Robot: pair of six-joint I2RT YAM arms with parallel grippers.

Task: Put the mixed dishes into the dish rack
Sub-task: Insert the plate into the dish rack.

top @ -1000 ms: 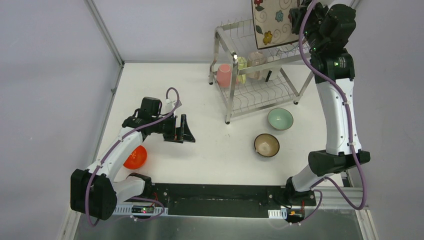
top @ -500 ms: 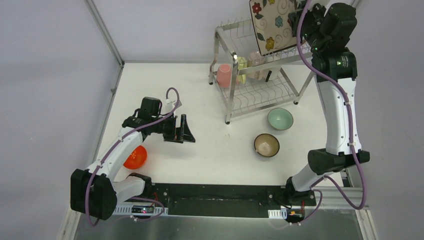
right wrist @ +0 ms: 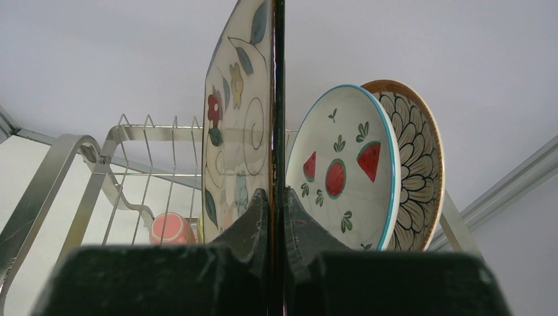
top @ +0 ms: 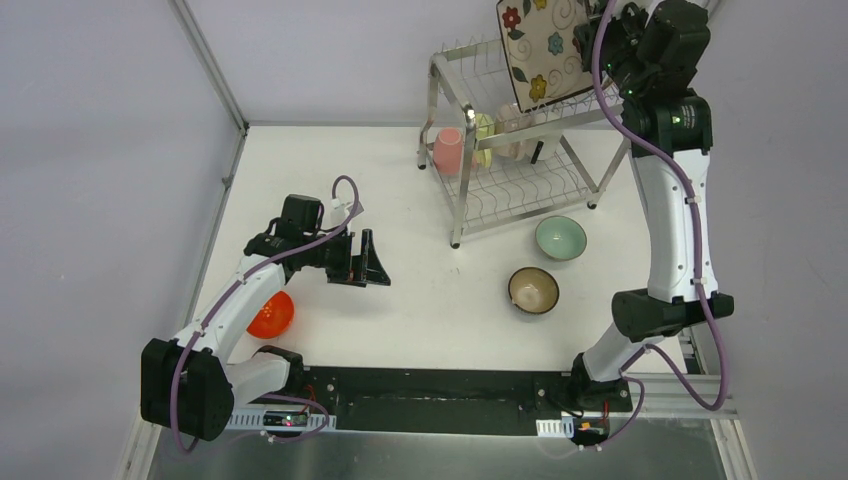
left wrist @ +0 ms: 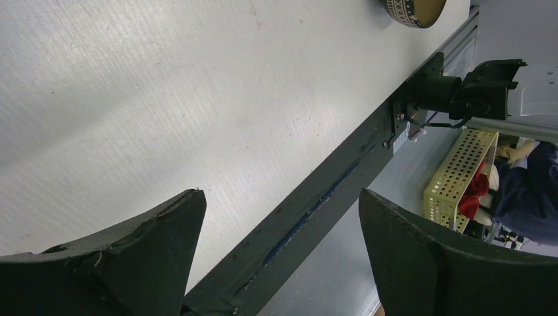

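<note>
Cream ceramic, square, flower-painted: the square cream floral plate (top: 540, 50) stands on edge at the top of the overhead frame, over the upper tier of the dish rack (top: 458, 205). The right fingers (top: 592, 38) are pinched tight on the plate's right edge.

Right wrist view: the plate is edge-on and upright at centre frame. To its right stand a white watermelon plate (right wrist: 345, 171) and, behind it, a round brown-rimmed petal-pattern plate (right wrist: 421, 164), both in the rack. Cannot tell whether the floral plate's lower edge sits in a slot.

Lower tier, left end: pink cup (top: 449, 150), with a pale cup (top: 483, 138) just right of it.

On the white table (top: 430, 300):
- mint bowl (top: 560, 238), just below the rack
- brown bowl (top: 533, 290), near it to the lower left, not touching
- orange bowl (top: 271, 314), lower left of the frame, partly under the left arm

Left fingers (top: 368, 262), centre-left of the frame, are spread wide over bare table and hold nothing.
</note>
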